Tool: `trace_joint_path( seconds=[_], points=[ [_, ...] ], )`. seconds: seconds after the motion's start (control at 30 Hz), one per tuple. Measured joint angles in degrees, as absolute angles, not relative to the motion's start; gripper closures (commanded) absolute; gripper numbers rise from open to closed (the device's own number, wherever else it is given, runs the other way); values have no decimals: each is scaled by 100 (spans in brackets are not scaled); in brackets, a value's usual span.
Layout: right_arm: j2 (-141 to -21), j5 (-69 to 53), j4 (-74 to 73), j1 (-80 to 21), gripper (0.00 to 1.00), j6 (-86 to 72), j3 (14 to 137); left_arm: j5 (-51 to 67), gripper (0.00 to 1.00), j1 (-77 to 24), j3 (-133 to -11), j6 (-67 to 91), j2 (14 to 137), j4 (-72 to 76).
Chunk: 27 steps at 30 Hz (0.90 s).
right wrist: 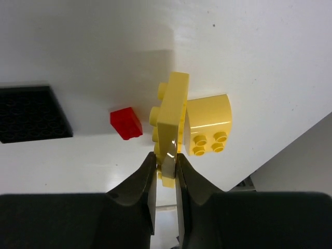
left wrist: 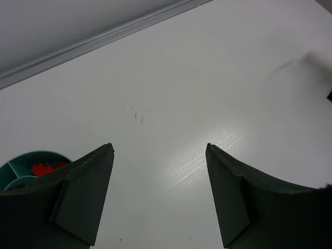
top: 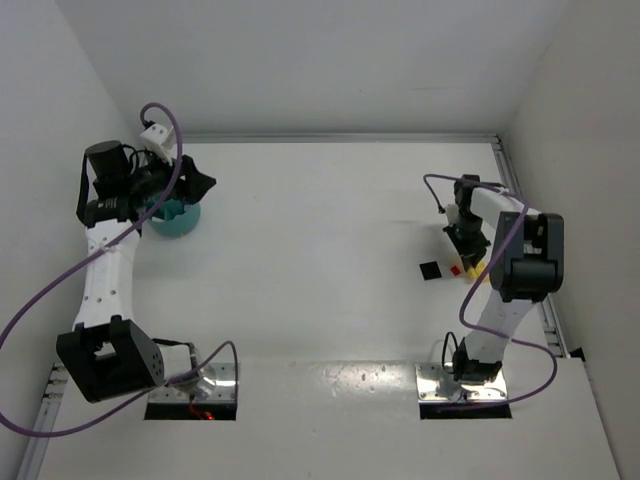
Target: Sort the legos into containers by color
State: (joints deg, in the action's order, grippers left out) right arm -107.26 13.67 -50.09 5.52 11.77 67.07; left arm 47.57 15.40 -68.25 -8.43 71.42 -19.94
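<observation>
Nearest the lens, right fingers (right wrist: 140, 192), clamped on the edge of a flat yellow lego (right wrist: 171, 116) stood on end. Against it on the right, a rounded yellow lego (right wrist: 210, 124); left of the tips a red lego (right wrist: 126, 123), then a black plate (right wrist: 31, 114) cut off by the frame. Left fingers (left wrist: 83, 192) wide apart over the bench (left wrist: 181, 78), holding nothing. Behind one finger, teal bowl (left wrist: 21, 166) mostly hidden, red legos (left wrist: 44, 168) inside.

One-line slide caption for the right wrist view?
Right end effector pinches a thin yellow lego; curved yellow brick, red brick and black plate nearby.
</observation>
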Motion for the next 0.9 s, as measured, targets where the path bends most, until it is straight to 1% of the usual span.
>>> trace_joint_path(
  seconds=[0.2, 0.4, 0.43, 0.47, 0.53, 0.57, 0.73, 0.83, 0.9],
  points=[
    [-10816, 1031, -5063, 550, 88, 1221, 7137, 4757, 23, 1540, -6696, -825, 7142, -1879],
    [-11546, 674, -5041, 513, 89, 1223, 8180, 4790, 23, 1577, -6659, -779, 7142, -1782],
    [-11620, 523, -5065, 493, 89, 1223, 8311, 4836, 21, 1584, -6613, -703, 7142, -1723],
    [-11653, 320, -5122, 473, 89, 1221, 8425, 4921, 16, 1610, -6563, -617, 7142, -1678],
    [-11664, -215, -5363, 419, 89, 1236, 8724, 5212, 8, 1678, -6475, -425, 7207, -1619],
    [-11662, -561, -5463, 386, 89, 1256, 8892, 5443, 0, 1723, -6449, -338, 7284, -1579],
    [-11550, -2628, -5911, 97, 88, 1498, 9378, 7216, 0, 1850, -6420, -276, 8147, -1732],
    [-11535, -3813, -6337, -309, 88, 1706, 9633, 7708, 0, 1826, -6414, -550, 8573, -2222],
    [-11559, -4506, -6702, -644, 88, 1874, 9885, 7878, 0, 1778, -6414, -760, 8637, -2580]
  ],
)
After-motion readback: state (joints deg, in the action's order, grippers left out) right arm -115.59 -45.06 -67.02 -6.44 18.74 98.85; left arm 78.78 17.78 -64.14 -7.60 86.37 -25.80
